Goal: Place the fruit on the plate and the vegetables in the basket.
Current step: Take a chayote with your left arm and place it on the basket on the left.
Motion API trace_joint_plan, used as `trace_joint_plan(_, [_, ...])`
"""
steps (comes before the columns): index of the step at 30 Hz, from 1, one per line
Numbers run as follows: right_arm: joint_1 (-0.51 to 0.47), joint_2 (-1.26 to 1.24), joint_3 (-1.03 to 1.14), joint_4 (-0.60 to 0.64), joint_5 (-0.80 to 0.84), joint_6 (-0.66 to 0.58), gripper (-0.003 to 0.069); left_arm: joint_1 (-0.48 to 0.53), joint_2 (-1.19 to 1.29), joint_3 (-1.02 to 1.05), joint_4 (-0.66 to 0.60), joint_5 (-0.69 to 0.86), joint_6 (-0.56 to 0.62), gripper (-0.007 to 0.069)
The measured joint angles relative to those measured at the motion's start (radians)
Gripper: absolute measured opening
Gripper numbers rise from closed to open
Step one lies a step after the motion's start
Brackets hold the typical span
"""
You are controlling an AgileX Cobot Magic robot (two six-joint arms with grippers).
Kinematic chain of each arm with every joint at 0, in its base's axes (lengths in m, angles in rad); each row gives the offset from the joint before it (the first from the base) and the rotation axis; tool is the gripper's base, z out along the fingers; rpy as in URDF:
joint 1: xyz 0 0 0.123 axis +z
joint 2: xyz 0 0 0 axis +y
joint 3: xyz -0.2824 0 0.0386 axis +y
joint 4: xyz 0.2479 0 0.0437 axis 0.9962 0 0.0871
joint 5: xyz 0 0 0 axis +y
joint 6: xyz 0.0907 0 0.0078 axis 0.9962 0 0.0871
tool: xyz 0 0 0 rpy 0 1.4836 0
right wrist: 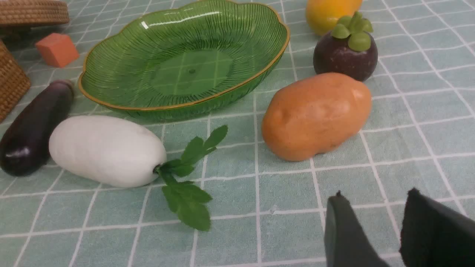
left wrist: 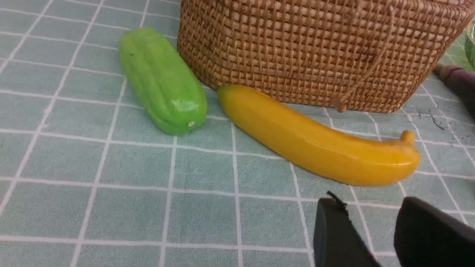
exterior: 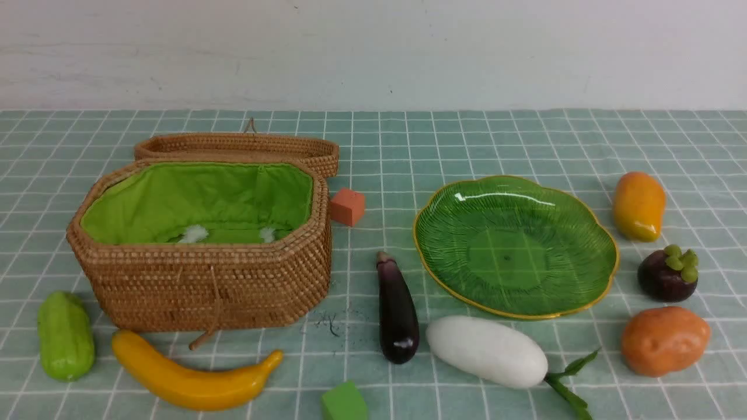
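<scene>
Only our front view takes in everything: the wicker basket [exterior: 204, 291], open with its green lining showing, the ribbed, gold-rimmed plate [exterior: 513, 245], and all the produce lying on the checked cloth [exterior: 467, 146]. Our left wrist view shows the left gripper [left wrist: 371, 202], jaws apart on nothing, near the glossy banana [left wrist: 315, 148] and ridged gourd [left wrist: 163, 79], both just beside the basket's foot. Our right wrist view shows the right gripper [right wrist: 374, 196], likewise parted and unladen, with bare cloth between it and the matte potato [right wrist: 315, 115]. The mangosteen [right wrist: 345, 52] and mango [right wrist: 330, 13] lie beyond. The smooth radish [right wrist: 107, 150] and eggplant [right wrist: 33, 128] lie at the plate's near rim.
</scene>
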State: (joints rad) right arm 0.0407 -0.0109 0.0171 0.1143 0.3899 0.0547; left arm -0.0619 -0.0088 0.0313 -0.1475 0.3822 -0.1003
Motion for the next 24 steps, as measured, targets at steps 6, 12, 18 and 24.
trace_joint_plan(6, [0.000,0.000,0.000,0.000,0.000,0.000,0.0241,0.000,0.000,0.000,0.000,0.000,0.000,0.0239])
trace_joint_plan(12, [0.000,0.000,0.000,0.000,0.000,0.000,0.0241,0.000,0.000,0.000,0.000,0.000,0.000,0.0239])
trace_joint_plan(18, [0.000,0.000,0.000,0.000,0.000,0.000,0.0241,0.000,0.000,0.000,0.000,0.000,0.000,0.0239])
trace_joint_plan(24, [0.000,0.000,0.000,0.000,0.000,0.000,0.0241,0.000,0.000,0.000,-0.093,-0.076,-0.040,0.0239])
